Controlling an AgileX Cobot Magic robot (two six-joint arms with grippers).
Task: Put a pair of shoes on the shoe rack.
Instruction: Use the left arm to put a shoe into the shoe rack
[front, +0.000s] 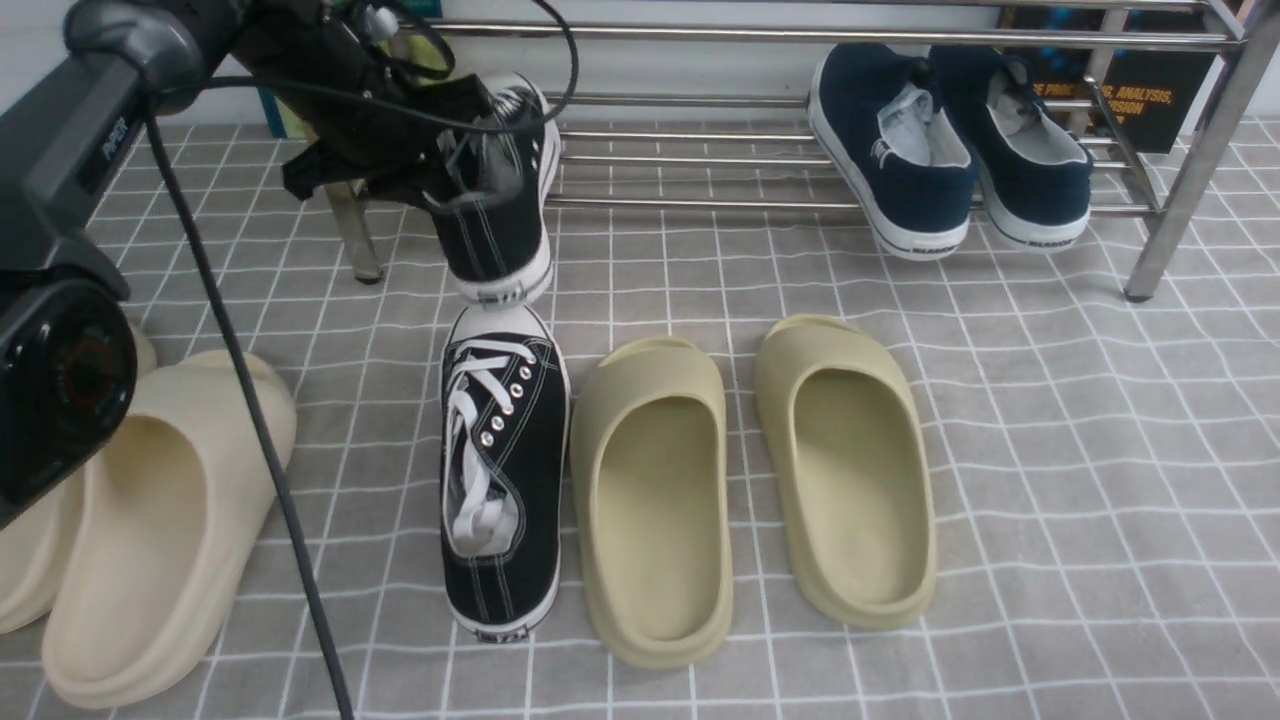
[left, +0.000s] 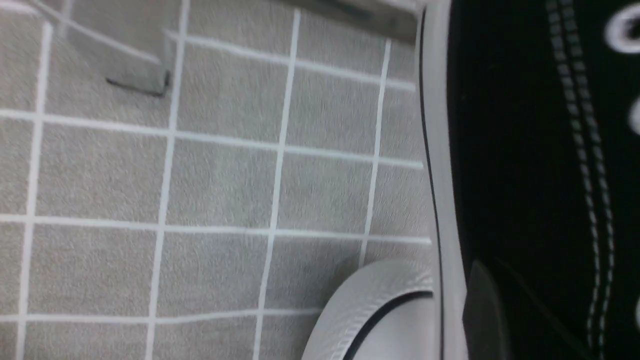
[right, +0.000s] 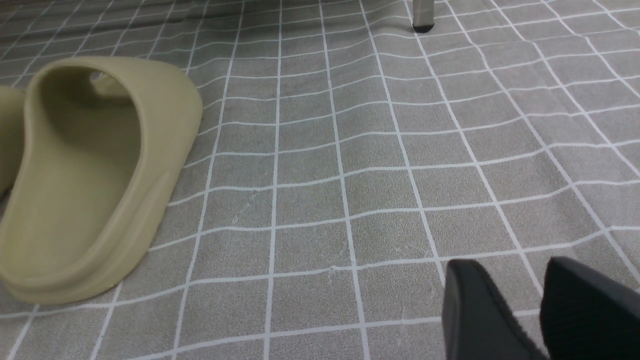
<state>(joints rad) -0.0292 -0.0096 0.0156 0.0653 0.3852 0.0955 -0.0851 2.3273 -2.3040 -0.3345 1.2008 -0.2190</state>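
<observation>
The first sneaker (front: 500, 200), a black canvas low-top with white stitching, white laces and a white rubber sole, is raised and tilted. Its toe points far, at the left end of the rack's lower shelf, and its heel hangs near. The heel sits just above the toe cap of the second sneaker (front: 505, 470); contact cannot be determined. This matching shoe stands flat on its sole, near centre-left, toe far, laces loose. The shoe rack (front: 800, 35), shiny chrome tubing with horizontal bar shelves and upright legs, spans the far side from centre-left to the right edge.
</observation>
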